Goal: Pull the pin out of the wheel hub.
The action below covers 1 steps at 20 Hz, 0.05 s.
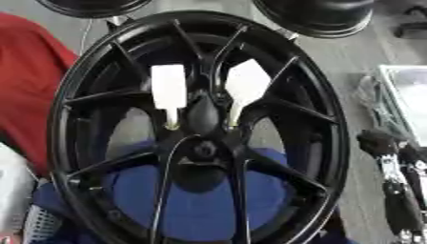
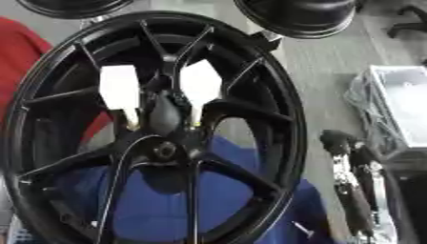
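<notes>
Wheel hub (image 1: pixel 204 150) bottom cut off; pin indiscernible.

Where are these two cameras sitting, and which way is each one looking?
Left eye view: sits in the robot's head, looking down at a black wheel that fills the frame; of the robot, only the right robot hand shows at the right edge.
Right eye view: the same head, a little to the side, facing the same way; the same robot hand stands further into the picture.
Both share the wheel, the two white-tabbed pins at its hub, blue cloth behind the spokes and something red at the left.
</notes>
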Motion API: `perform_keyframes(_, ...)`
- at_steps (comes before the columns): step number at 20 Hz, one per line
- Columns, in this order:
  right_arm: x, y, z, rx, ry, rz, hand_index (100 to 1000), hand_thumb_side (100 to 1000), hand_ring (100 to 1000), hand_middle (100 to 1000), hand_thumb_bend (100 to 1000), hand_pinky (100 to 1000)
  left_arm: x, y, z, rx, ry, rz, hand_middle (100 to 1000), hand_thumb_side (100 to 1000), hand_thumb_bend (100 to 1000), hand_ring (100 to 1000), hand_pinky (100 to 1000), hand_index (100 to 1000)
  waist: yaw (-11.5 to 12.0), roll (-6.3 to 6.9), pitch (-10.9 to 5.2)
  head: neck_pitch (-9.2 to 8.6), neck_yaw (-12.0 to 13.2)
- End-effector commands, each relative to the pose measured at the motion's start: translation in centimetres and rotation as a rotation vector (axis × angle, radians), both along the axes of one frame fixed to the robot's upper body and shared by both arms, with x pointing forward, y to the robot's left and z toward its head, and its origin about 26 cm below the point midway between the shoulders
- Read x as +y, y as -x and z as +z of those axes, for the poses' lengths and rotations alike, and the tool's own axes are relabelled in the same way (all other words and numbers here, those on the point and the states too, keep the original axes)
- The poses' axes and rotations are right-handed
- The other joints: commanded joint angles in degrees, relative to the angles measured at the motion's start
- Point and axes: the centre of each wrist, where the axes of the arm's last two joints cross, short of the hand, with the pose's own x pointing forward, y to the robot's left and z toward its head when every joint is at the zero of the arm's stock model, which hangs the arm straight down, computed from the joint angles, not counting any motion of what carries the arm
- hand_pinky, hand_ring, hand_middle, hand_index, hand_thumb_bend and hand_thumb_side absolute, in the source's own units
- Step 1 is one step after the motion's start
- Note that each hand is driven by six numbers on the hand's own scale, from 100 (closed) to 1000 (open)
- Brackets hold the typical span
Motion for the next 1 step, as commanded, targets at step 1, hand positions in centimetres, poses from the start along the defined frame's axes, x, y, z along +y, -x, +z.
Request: perform_keyframes(1,0.10,0.01,0.56,-0.024,-0.002,0.017,702,639,778,718,100,841,-1.65,-0.07,-0.55,-0.063,0.041,-0.124,629,443,589,665,571,629,-0.1,0.00,-0.76,-0.64,0.4)
